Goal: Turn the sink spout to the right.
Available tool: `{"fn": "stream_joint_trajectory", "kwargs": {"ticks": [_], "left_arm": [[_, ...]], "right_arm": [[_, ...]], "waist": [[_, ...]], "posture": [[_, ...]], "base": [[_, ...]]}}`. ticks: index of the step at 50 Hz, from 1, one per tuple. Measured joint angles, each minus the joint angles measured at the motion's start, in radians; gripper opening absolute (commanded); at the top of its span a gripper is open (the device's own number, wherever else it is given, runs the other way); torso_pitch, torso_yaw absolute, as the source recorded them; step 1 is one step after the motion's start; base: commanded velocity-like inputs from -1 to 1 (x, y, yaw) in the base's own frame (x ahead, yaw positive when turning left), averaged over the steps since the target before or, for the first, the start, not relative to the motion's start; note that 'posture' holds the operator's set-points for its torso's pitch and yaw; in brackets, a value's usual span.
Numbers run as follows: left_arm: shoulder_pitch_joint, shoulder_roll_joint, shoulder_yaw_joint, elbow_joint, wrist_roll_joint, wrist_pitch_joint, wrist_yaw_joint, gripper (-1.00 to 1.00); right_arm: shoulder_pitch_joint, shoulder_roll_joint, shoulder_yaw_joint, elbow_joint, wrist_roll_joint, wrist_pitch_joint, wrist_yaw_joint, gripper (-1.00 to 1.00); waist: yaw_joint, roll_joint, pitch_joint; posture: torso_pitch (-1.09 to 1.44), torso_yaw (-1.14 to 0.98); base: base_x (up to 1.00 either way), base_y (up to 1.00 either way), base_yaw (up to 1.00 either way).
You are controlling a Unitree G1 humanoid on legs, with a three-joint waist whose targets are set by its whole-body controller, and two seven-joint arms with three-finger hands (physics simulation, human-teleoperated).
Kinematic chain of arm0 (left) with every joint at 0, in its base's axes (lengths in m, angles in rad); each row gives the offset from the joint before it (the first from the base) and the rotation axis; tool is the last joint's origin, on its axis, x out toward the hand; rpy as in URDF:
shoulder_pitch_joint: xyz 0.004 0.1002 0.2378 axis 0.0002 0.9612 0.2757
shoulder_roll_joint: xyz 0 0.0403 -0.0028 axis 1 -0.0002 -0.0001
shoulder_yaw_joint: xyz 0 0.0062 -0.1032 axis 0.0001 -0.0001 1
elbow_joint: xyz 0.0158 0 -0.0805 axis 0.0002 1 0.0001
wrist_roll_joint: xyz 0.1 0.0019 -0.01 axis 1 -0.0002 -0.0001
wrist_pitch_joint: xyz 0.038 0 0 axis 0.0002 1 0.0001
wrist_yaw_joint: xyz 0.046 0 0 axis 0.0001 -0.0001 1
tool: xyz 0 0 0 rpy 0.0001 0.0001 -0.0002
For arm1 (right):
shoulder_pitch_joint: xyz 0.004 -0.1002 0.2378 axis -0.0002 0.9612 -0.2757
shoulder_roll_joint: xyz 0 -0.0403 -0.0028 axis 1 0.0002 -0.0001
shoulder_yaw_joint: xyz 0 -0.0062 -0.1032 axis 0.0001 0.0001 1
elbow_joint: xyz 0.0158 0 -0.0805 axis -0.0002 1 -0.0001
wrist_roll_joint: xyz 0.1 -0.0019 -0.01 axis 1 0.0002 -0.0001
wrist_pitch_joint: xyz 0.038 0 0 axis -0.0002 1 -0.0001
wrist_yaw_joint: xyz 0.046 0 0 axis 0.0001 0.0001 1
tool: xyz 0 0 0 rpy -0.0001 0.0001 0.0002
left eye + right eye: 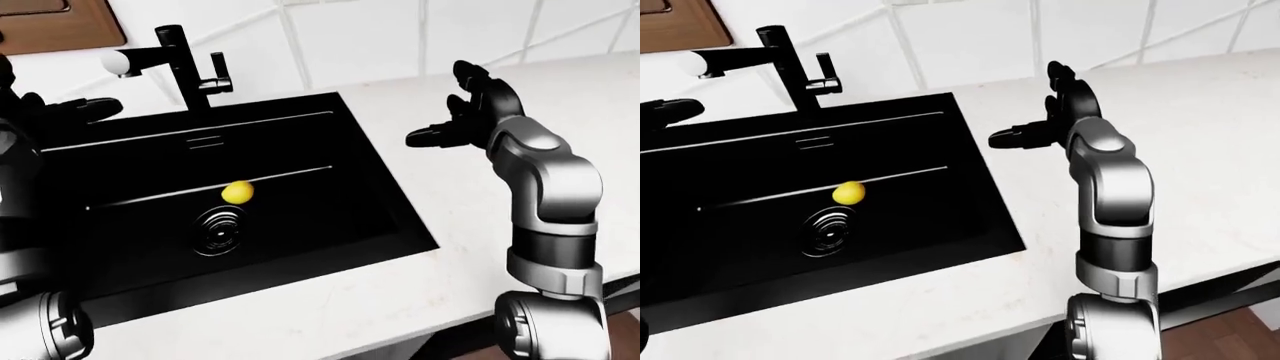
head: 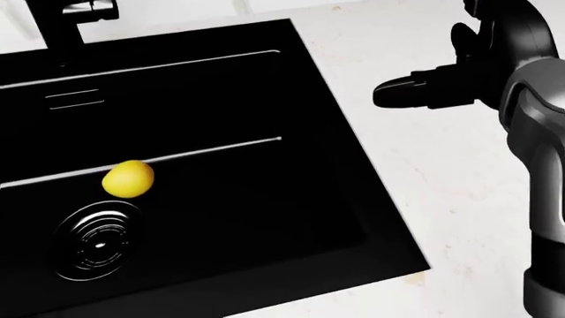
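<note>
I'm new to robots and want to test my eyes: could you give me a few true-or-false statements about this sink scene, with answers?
1. The spout points to the view's left. True.
2. The yellow ball lies on the counter. False: it is in the black sink, beside the drain.
3. The right hand grips the faucet. False: it is over the white counter, open.
4. The left hand is near the spout. True.

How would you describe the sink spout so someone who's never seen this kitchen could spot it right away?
Find the black sink sunk into the white counter. At its top edge in the left-eye view rises a black faucet post with a small lever beside it. The spout is the horizontal black arm reaching left from the post, the only part with a white tip.
</note>
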Motion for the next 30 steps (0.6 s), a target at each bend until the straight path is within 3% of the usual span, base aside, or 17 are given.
{"fn": "stream_joint_trajectory", "kwargs": {"ticks": [3, 6, 13, 30], "left_arm": [[-0.013, -0.021, -0.010, 0.012, 0.014, -0.006, 0.003, 1.00], [-0.072, -0.066, -0.053, 0.107, 0.055, -0.047, -0.005, 1.00], [-0.178, -0.145, -0.099, 0.333, 0.140, -0.148, -0.015, 1.00], [-0.309, -0.182, -0.114, 0.480, 0.234, -0.212, 0.027, 1.00]], "right_arm": [[0.003, -0.001, -0.003, 0.001, -0.003, 0.002, -0.002, 1.00], [-0.001, 0.004, 0.002, 0.005, -0.005, 0.003, -0.002, 1.00], [0.014, 0.001, -0.003, -0.017, 0.003, 0.004, 0.004, 1.00], [0.014, -0.002, -0.006, -0.019, 0.006, 0.005, -0.004, 1.00]], "waist": [[0.005, -0.001, -0.002], [0.010, -0.004, -0.005], [0.009, -0.015, -0.010], [0.008, -0.020, -0.023]], "posture": [[0.00, 0.00], [0.00, 0.00], [0.00, 0.00], [0.00, 0.00]], "base": [[0.00, 0.00, 0.00], [0.00, 0.00, 0.00], [0.00, 0.00, 0.00], [0.00, 0.00, 0.00]]}}
